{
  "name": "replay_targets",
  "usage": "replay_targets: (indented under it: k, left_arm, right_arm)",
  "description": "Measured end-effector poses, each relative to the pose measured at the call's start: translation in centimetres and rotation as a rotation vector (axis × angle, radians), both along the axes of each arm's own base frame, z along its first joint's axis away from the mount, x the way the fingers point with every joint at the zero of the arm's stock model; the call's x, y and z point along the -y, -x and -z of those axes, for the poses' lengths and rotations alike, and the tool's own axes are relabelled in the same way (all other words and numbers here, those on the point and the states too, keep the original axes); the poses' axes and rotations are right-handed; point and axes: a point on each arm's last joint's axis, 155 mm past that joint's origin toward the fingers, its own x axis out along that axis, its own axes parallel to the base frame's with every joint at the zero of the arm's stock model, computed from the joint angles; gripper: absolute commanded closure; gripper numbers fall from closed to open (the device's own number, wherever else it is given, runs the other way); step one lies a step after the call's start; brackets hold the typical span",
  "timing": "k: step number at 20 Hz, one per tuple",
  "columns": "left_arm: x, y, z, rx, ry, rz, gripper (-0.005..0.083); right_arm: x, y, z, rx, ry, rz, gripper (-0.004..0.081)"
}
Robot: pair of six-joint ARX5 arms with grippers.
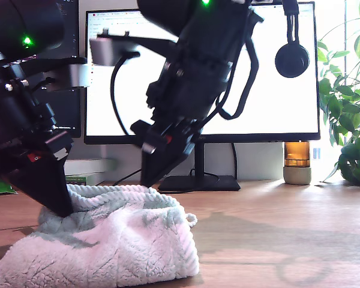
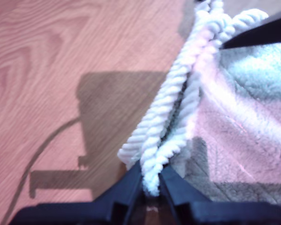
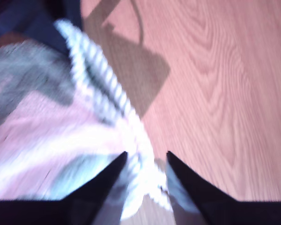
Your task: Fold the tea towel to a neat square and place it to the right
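Tea towel (image 1: 108, 246): heaped on the tabletop (image 1: 276, 240) at the exterior view's lower left, corded hem running between both tools; first tool (image 2: 151, 183) pinched tight on the hem, second tool (image 3: 145, 161) parted astride it, grip undetermined.

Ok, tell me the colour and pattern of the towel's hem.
White, twisted like rope: the hem of the tea towel shows best in the first wrist view.

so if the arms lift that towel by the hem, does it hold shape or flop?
Probably flops: the tea towel already lies in a slumped, bunched heap. The corded hem looks thick, so my first gripper, shut on it, likely won't slip. My second gripper straddles the hem with the jaws apart. The plush pile suggests it's light but will drag on the wooden table.
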Motion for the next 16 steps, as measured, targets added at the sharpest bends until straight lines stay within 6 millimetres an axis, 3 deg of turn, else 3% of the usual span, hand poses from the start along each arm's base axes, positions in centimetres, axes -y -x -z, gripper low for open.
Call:
replay_targets:
  k: [1, 8, 12, 16]
  left_arm:
    - [0.0, 0.0, 0.0, 0.003, -0.003, 0.005, 0.0798]
    - [-0.1, -0.1, 0.0, 0.007, -0.007, 0.01, 0.0798]
    - [-0.1, -0.2, -0.1, 0.009, -0.004, 0.011, 0.0798]
    - [0.0, -0.2, -0.1, 0.01, -0.002, 0.012, 0.0797]
  right_arm:
    - [0.1, 0.2, -0.3, -0.011, -0.01, 0.013, 0.0791]
    - [-0.7, 3.6, -0.6, -0.164, -0.077, -0.059, 0.078]
    - [-0.9, 3.3, -0.2, -0.177, -0.085, -0.042, 0.078]
    - [-1.7, 2.5, 2.2, -0.184, -0.078, -0.037, 0.078]
